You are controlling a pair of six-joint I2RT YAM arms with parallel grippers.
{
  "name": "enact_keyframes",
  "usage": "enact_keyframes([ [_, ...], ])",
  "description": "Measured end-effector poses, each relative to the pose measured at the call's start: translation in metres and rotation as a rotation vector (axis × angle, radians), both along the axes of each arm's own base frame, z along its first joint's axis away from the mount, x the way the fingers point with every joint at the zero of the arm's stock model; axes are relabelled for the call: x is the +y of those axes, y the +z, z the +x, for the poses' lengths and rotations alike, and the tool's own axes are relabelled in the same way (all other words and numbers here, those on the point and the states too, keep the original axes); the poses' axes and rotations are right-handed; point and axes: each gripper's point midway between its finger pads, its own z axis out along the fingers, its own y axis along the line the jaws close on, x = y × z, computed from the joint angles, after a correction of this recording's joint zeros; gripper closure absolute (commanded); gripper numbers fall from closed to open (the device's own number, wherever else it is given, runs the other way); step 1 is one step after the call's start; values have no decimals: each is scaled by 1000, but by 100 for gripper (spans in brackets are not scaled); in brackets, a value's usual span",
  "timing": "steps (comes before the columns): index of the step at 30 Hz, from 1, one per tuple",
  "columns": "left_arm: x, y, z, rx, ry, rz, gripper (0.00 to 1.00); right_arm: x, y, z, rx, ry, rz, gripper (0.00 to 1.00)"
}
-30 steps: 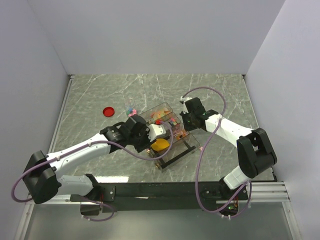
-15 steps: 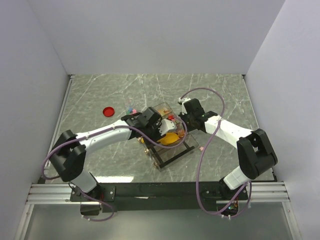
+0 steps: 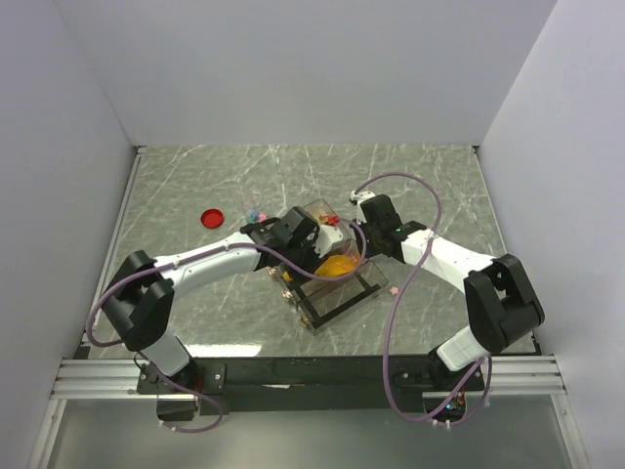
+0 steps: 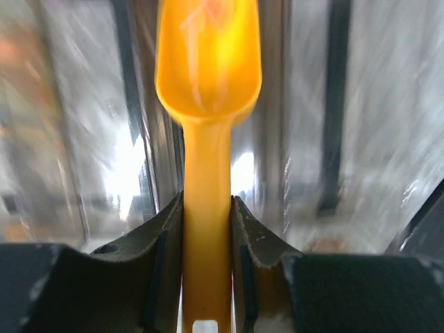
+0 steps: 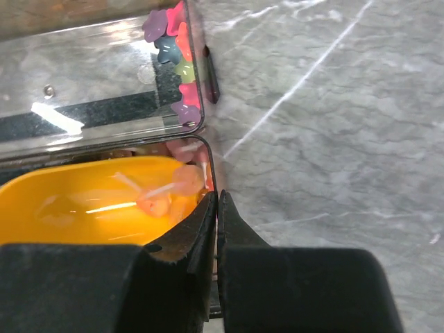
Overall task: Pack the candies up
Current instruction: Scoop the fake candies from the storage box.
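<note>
The left gripper [image 4: 207, 215] pinches the handle of the yellow scoop [image 4: 208, 62]. Its fingers [image 4: 163, 236] press against both sides of the handle, and the scoop's bowl sits inside the clear box [image 3: 317, 213]. The right gripper [image 5: 217, 205] is clamped on the thin wall of that box, its pads almost meeting. The candies [image 5: 177, 62], pink, orange, green and blue-green, lie stacked against one corner of the box. A few pink-orange ones show in the scoop's bowl. Some others lie in a clear jar near the red lid [image 3: 211, 217].
</note>
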Motion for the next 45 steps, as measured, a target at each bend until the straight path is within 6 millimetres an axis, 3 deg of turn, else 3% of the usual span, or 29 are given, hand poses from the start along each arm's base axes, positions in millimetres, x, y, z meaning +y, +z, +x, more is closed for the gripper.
enact_keyframes([
  [3,-19,27,11,-68,22,-133,99,4,0,-1,3,4,24,100],
  [6,-25,43,13,-110,38,-214,99,8,0,-1,1,4,48,100],
  [14,-25,35,12,-101,57,-229,99,9,0,-1,-2,-1,60,100],
  [30,-41,16,15,-215,62,-299,99,-9,0,17,-70,-68,36,100],
  [38,-30,2,7,-371,-24,-298,99,-5,-1,17,-79,-54,58,100],
  [45,-27,4,8,-421,-66,-281,99,0,0,16,-75,-42,82,100],
])
